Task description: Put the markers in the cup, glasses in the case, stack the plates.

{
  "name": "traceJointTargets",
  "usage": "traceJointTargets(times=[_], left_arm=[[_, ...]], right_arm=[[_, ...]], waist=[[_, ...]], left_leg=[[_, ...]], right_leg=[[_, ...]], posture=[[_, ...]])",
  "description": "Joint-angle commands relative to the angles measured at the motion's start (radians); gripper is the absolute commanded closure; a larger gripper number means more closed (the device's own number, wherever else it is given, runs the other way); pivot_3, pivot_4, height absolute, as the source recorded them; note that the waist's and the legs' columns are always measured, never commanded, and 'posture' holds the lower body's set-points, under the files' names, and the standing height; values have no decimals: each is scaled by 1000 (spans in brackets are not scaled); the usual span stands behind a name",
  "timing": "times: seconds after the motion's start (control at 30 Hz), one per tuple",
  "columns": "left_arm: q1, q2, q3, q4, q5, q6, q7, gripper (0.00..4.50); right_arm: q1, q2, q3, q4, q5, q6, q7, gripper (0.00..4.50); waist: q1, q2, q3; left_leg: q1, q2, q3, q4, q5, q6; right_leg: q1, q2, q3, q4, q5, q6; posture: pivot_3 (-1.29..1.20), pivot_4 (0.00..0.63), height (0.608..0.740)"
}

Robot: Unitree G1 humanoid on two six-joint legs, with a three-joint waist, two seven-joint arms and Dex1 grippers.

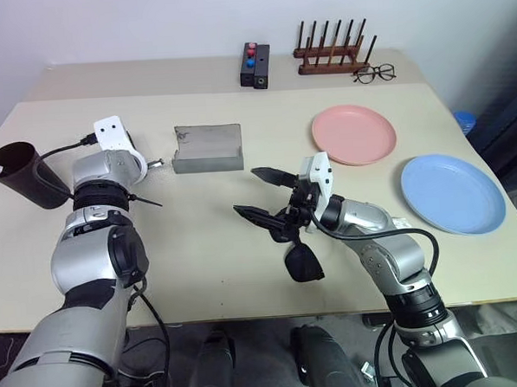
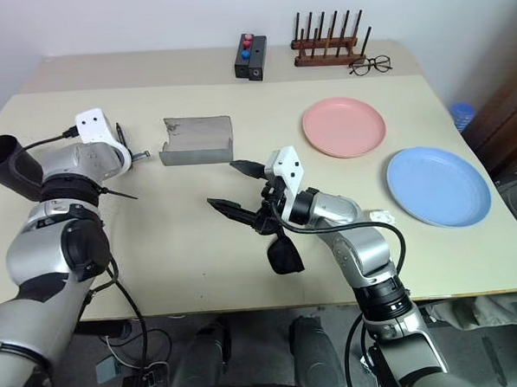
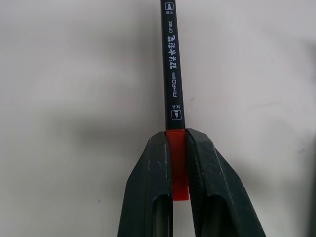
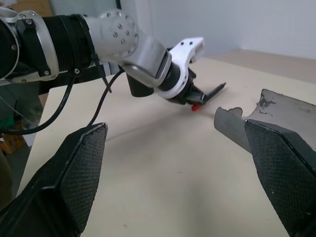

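the robot's left gripper point(image 3: 177, 165) was clamped on a black pen point(image 3: 172, 59), pinching it at the red cap point(image 3: 176, 165), with the rest of the pen reaching out past the fingertips over the pale table point(image 1: 200, 240). the grip sat at the very end of the pen, so the long free body could have swung or slipped out when lifted, and the cap alone might have pulled off. the dark cup point(image 1: 19, 176) stood tilted at the table's left edge, near the left arm; a careless swing could have knocked it over or off.

the right gripper point(image 1: 260, 193) hovered with its jaws spread wide and empty, near the middle of the table. black sunglasses point(image 1: 301, 261) sat just under its wrist, seemingly hanging from it, though contact could not be confirmed; they might have dropped or been dragged. the grey case point(image 1: 207, 149) stood open between the two arms. the pink plate point(image 1: 353, 134) and blue plate point(image 1: 453, 192) lay apart, unstacked, on the right.

the left wrist view showed the red cap wedged between the fingers and the print on the pen, which the head views hid behind the wrist. the right wrist view showed the left gripper from the side, with the case's torn edge point(image 4: 266, 103). the head views gave the layout, plus clear spectacles point(image 1: 374, 73), a wooden rack point(image 1: 333, 51) and a small button box point(image 1: 254, 65) at the far side.
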Motion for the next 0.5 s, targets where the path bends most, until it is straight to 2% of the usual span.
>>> traceJointTargets(times=[0.03,0.17,0.27,0.33,0.43,0.5], left_arm=[[71,-47,38,-363,-39,244,88,4403],[190,-172,132,-841,-19,605,193,4403],[272,-253,174,-1086,42,796,225,4403],[298,-295,204,-1167,70,838,232,4403],[324,-335,224,-1211,97,841,223,3267],[328,-338,218,-1211,114,841,213,2291]], right_arm=[[-17,-2,-14,-33,5,-19,5,0],[-14,-8,-17,-33,6,-19,9,0],[-18,-11,-18,-26,6,-20,15,0],[-22,-11,-19,-23,5,-20,17,0],[-24,-10,-13,-16,5,-20,27,0],[-24,-9,-10,-14,4,-20,30,0]], waist=[[0,0,0],[-1,0,0],[-2,0,0],[-1,0,0],[3,0,0],[3,0,0]], left_leg=[[0,0,0,0,0,0],[0,0,0,0,0,0],[1,0,0,0,0,0],[1,0,0,0,0,0],[1,0,0,1,0,0],[1,0,0,2,0,0]], right_leg=[[0,0,0,0,0,0],[0,0,0,1,0,0],[0,0,0,2,0,0],[0,0,0,2,0,0],[1,0,0,2,0,0],[1,0,0,1,0,0]], posture=[[0,150,740],[0,150,740],[0,150,740],[0,150,740],[0,150,740],[0,150,740]])
